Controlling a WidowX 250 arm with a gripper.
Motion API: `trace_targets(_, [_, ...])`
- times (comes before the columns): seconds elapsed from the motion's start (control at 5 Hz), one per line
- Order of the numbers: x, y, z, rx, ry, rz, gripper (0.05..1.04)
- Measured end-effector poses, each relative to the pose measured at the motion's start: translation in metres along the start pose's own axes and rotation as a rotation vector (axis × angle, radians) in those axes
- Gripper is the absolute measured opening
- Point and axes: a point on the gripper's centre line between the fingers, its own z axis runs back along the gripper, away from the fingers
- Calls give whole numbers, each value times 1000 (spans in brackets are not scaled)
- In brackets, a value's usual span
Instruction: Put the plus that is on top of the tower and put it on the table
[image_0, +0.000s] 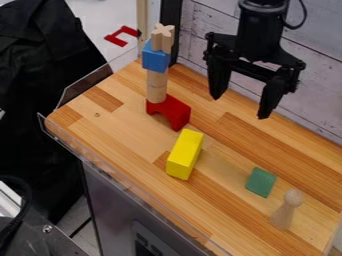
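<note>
And here's the yellow block (185, 154), smooth, with a painted look! Under it runs the wooden table (110, 127), grain in stripes, finish smooth. Beyond the block, the plus (162, 37) shows bare, pale wood, and so does the cylinder (157, 86); the blue block (155, 59) and red arch (175, 112) look smoothly painted. Nearer than the yellow block, off to its right, the peg figure (285, 212) is plain wood. Past the yellow block, up right, the gripper (239, 107) looks dark, matt plastic.

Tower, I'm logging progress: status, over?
Gripper empty, jaws apart. Plus atop blue block, not yet lifted. Path from gripper to plus looks clear.
</note>
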Motion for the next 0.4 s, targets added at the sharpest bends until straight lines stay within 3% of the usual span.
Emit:
trace_targets(0.2, [-3,1,-9,5,33,2,999])
trace_targets(0.4, [-1,3,-9,-31,30,-3,999])
